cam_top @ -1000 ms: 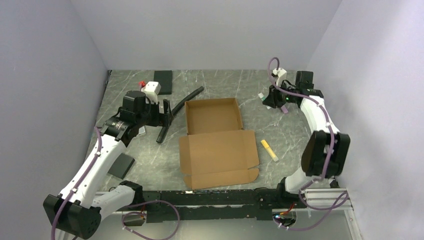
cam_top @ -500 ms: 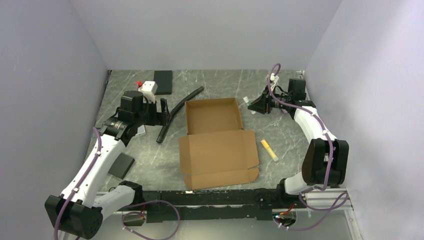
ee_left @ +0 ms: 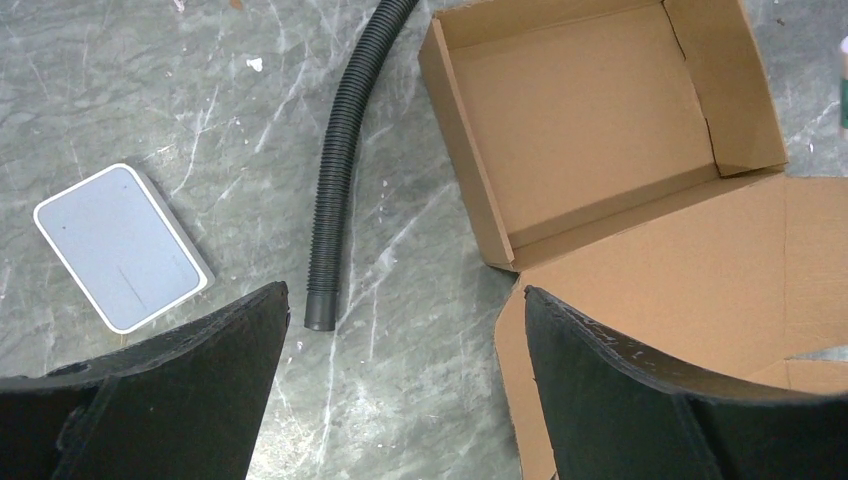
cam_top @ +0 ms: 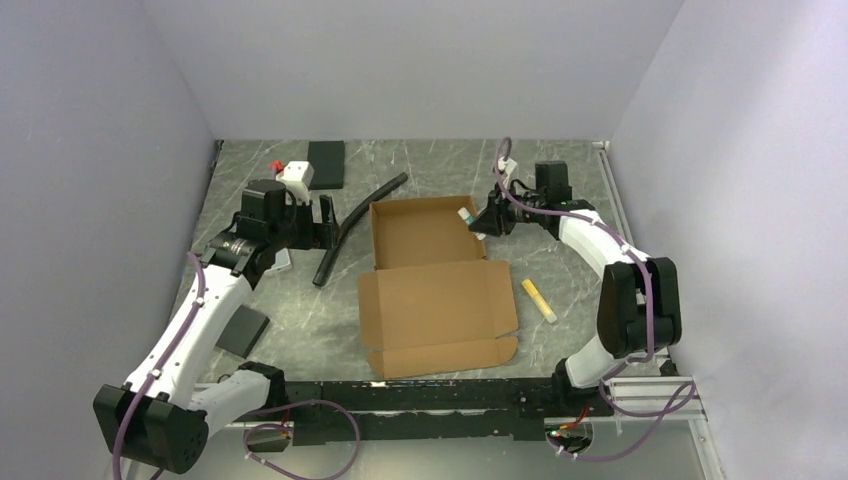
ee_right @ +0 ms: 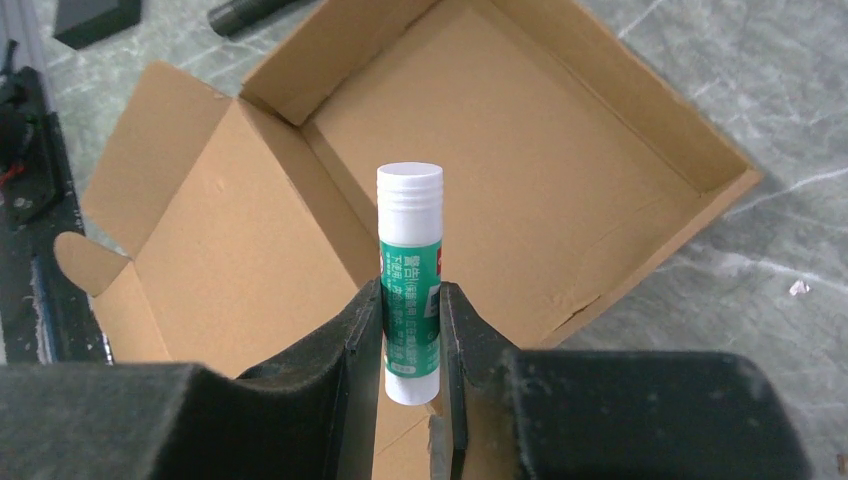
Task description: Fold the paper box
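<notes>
- Plainly, the paper box (cam_top: 430, 270) lies in the middle of the counter (cam_top: 552, 318), between the two arms, its tray end away from their bases.
- It is plain brown cardboard: a shallow tray with four raised walls, and hinged to it a lid panel lying flat and open, with small side flaps and a long front flap at the near edge.
- It looks light and fairly stiff, bending readily only along its creases. On the smooth counter it will probably slide when pushed, so the tray wants pinning.
- The best hold is likely the lid's front flap or a free side edge, where a finger can get under the sheet.
- The right claw (ee_right: 410, 330) hangs over the box's right tray wall, pinching a slanted glue stick (ee_right: 410, 230) with a white cap and green label.
- The left claw (ee_left: 400, 380) hovers left of the box, fingers spread wide and holding nothing.
- Left of the box lie a black ribbed hose (ee_left: 335, 170) and a flat grey-blue pad (ee_left: 122, 247); right of it, a yellow stick (cam_top: 537, 299).
</notes>
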Controlling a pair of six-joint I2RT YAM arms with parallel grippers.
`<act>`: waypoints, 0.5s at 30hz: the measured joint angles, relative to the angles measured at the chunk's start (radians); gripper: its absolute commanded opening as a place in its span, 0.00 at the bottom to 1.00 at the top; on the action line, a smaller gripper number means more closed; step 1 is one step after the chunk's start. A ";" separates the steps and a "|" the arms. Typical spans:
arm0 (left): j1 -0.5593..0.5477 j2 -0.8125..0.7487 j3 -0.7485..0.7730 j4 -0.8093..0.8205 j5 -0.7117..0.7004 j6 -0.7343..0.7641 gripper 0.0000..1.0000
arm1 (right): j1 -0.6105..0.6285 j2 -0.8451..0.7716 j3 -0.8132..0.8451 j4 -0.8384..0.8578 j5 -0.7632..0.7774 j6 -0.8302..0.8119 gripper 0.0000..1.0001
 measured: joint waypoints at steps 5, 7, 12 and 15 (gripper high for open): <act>0.011 0.008 0.000 0.003 0.011 0.000 0.91 | 0.051 0.035 0.009 -0.001 0.103 0.018 0.34; 0.014 0.008 0.000 0.004 0.011 0.000 0.91 | 0.073 0.052 0.025 -0.002 0.145 0.026 0.46; 0.019 0.008 0.000 0.004 0.011 0.000 0.91 | 0.113 0.093 0.056 -0.003 0.225 0.034 0.62; 0.021 0.008 0.000 0.004 0.011 0.000 0.92 | 0.123 0.099 0.060 -0.015 0.254 0.030 0.63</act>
